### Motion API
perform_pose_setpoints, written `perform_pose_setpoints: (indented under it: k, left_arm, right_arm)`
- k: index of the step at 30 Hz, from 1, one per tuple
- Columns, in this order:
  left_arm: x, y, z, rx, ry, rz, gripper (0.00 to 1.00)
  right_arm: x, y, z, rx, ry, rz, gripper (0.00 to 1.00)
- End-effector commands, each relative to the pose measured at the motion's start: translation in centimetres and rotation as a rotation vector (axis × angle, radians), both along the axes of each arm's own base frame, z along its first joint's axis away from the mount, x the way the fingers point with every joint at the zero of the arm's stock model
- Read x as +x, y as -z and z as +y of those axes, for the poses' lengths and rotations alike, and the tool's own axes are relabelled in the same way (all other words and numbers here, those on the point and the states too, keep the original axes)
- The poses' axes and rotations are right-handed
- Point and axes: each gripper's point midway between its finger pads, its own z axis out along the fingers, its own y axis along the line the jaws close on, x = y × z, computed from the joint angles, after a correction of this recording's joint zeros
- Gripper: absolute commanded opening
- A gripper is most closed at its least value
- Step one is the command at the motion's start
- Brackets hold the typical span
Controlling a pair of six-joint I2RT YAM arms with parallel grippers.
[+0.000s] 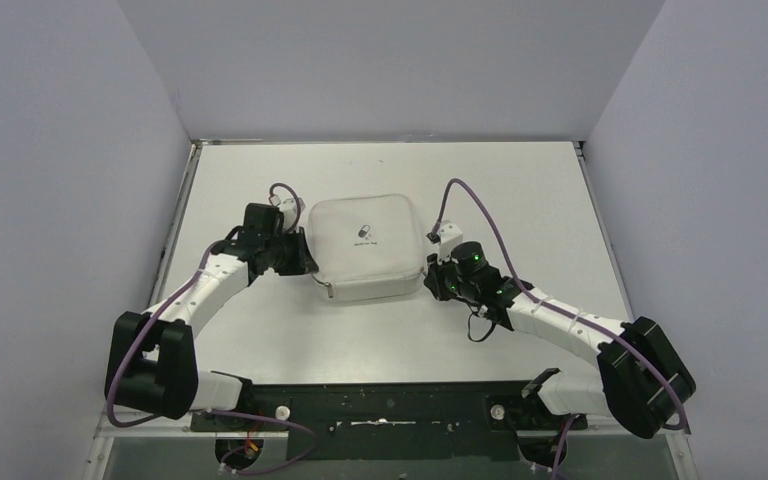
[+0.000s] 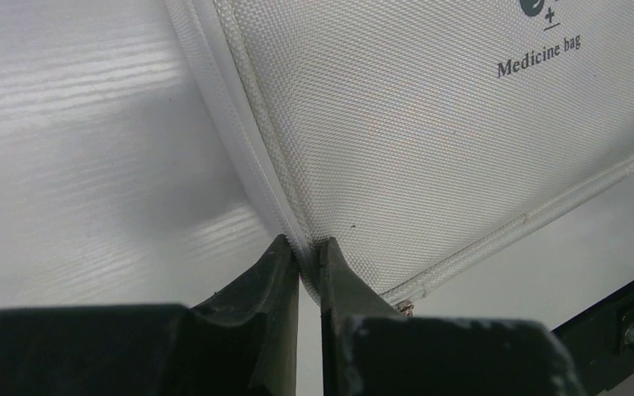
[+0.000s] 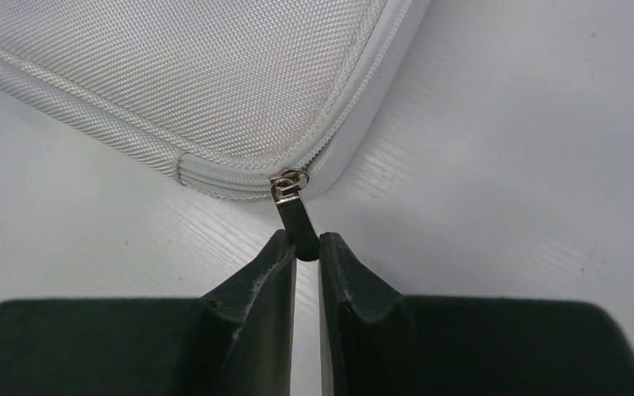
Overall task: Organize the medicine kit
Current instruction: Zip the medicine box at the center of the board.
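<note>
The medicine kit point(image 1: 365, 245) is a pale white, square, woven case with rounded corners, a zip round its rim and a small dark pill logo. It lies flat and zipped at the middle of the table. My left gripper point(image 1: 305, 262) is at its left near side. In the left wrist view this gripper point(image 2: 305, 247) is shut on the kit's point(image 2: 429, 148) zip edge. My right gripper point(image 1: 430, 278) is at the kit's right near corner. In the right wrist view this gripper point(image 3: 305, 243) is shut on the dark zipper pull point(image 3: 291, 210), which hangs from the kit's point(image 3: 215, 74) corner.
The white table point(image 1: 520, 180) is boxed in by grey walls on the left, back and right. Purple cables point(image 1: 470, 195) loop above both wrists. A dark rail point(image 1: 380, 410) with the arm bases runs along the near edge.
</note>
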Motion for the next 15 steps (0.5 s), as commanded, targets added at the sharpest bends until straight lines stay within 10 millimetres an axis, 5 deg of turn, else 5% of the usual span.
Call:
perform_pose_setpoints:
  k: [1,5,10,15]
  left_arm:
    - [1.6,-0.1,1.2,0.103,0.084,-0.038,0.0]
    - [1.7,-0.2,1.0,0.102,0.122,-0.05,0.0]
    - [2.1,-0.8,0.7,0.089,0.133,-0.077,0.0]
    - [2.2,-1.0,0.9,0.097,0.123,-0.089,0.0]
  right_arm:
    - [3.4,-1.7,-1.3,0.013,0.126,-0.063,0.0]
    - [4.1,-2.9,-0.6,-0.006,0.018,-0.181,0.06]
    - [4.1,-2.7,0.5,-0.125,-0.097,-0.221,0.38]
    - [4.2,-3.0,1.5,-0.169,-0.159,-0.248,0.51]
